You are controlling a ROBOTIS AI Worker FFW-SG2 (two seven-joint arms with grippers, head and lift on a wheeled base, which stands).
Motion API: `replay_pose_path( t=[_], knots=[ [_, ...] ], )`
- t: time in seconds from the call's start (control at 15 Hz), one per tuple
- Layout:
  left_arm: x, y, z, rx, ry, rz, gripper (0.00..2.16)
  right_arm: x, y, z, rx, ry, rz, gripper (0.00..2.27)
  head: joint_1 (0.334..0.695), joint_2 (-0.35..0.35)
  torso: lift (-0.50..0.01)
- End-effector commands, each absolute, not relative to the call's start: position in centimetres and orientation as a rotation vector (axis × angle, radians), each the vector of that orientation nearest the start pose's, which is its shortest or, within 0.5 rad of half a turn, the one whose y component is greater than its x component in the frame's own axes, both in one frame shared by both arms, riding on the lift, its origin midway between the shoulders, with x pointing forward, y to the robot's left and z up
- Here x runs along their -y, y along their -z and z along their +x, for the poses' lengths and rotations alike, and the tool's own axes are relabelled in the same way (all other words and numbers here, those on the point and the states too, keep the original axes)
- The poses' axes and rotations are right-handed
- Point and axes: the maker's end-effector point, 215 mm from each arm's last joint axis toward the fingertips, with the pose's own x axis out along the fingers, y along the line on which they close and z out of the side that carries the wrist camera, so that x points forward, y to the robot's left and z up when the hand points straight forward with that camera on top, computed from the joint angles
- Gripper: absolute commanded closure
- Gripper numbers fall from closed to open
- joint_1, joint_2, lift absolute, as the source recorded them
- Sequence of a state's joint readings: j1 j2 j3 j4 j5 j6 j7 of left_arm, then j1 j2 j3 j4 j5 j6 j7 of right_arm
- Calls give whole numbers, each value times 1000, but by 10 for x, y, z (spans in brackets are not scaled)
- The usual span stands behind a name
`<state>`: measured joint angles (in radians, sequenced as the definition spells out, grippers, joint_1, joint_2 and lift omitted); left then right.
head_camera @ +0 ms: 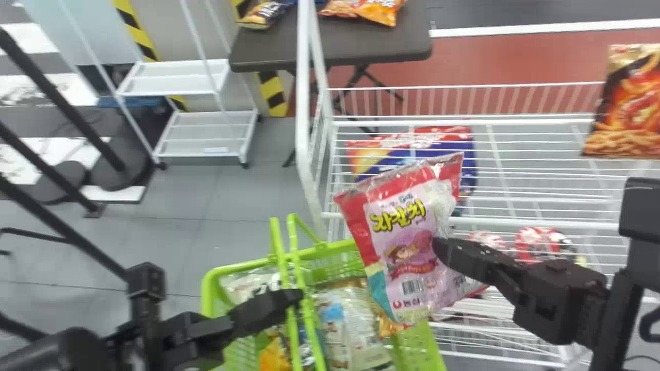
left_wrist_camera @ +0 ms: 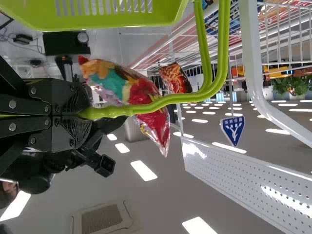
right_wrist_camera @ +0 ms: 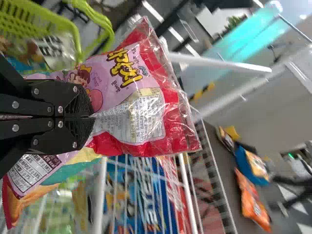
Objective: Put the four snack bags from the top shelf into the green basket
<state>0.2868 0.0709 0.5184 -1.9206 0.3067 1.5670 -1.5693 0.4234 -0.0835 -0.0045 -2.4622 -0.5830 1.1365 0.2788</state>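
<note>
Jaws clenched on the pink snack bag [head_camera: 399, 221], the right gripper [head_camera: 439, 250] has it right of centre by the green basket [head_camera: 232, 267], left gripper [head_camera: 299, 294] pinching the handle [left_wrist_camera: 168, 100]: mid-carry, I'd say, next wanting left, down, release!

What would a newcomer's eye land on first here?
Most likely the shiny red-and-pink plastic snack bag, pinched in the right gripper near the middle of the head view. Next, the lime-green plastic basket low in that view, its handles held by the left gripper. Behind the bag stands the white wire rack.
</note>
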Motion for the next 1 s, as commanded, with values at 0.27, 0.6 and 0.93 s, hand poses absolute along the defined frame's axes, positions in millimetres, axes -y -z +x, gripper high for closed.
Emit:
replay_pose_path(
  t=[0.27,0.6,0.93],
  knots=[
    [-194,366,281,-728,996,-1336,2142,-33,401,324,-748,-813,537,2253,695,350,0],
    [-192,365,282,-729,1004,-1333,2142,-70,445,311,-845,-849,549,2256,695,350,0],
    [-193,363,282,-725,1004,-1331,2142,-90,483,291,-999,-879,390,1231,695,350,0]
  ],
)
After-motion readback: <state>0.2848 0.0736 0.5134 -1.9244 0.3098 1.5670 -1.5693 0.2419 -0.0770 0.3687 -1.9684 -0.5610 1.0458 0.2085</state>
